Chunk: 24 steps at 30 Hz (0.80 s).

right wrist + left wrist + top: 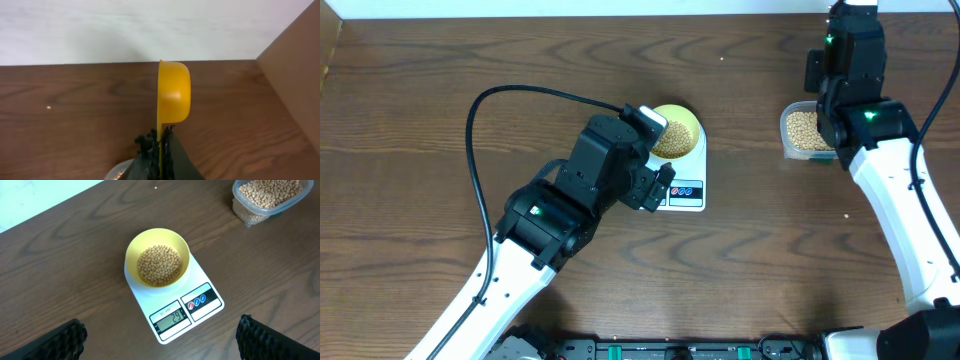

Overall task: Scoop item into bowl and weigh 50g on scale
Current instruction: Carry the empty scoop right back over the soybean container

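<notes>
The pale yellow-green bowl [150, 236] stands on the round platform of the white scale [202, 277] and holds a layer of tan beans [158, 265]. The scale's display [172, 316] reads 29. My left gripper [161, 326] hovers above the scale's front, open wide, with nothing between its fingers. From overhead, the bowl [688, 120] and the scale [686, 193] are half covered by the left arm. My right gripper [160, 142] is shut on the handle of the yellow scoop [173, 95]. The scoop is turned on edge above the table, its inside hidden.
A clear plastic tub [786, 128] full of beans [804, 128] sits at the right, under the right arm; it also shows in the left wrist view [240, 210]. A black cable [480, 100] loops over the table left of the scale. Two loose beans lie apart.
</notes>
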Motion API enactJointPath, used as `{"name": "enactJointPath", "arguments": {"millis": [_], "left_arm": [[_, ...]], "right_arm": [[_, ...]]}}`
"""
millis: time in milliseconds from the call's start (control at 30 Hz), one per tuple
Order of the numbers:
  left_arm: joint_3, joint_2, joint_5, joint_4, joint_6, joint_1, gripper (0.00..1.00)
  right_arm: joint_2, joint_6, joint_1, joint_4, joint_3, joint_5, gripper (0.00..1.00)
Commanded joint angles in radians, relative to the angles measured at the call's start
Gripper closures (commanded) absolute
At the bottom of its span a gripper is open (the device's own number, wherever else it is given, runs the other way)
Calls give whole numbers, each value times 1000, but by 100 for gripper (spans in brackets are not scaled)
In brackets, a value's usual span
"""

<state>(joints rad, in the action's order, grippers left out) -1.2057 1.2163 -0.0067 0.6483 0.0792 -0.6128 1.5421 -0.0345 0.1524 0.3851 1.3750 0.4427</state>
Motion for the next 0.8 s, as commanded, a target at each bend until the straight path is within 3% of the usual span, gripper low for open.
{"name": "enactJointPath", "arguments": {"millis": [0,367,767], "left_arm": [[10,-2,-13,3,3,-4,3],[10,-1,-13,3,3,-4,3],[10,-1,-13,3,3,-4,3]], "right_arm": [[-13,-66,-29,10,8,-82,99],[-13,-102,-161,215,113,-320,99],[-4,-54,-240,367,111,-359,99]]}}
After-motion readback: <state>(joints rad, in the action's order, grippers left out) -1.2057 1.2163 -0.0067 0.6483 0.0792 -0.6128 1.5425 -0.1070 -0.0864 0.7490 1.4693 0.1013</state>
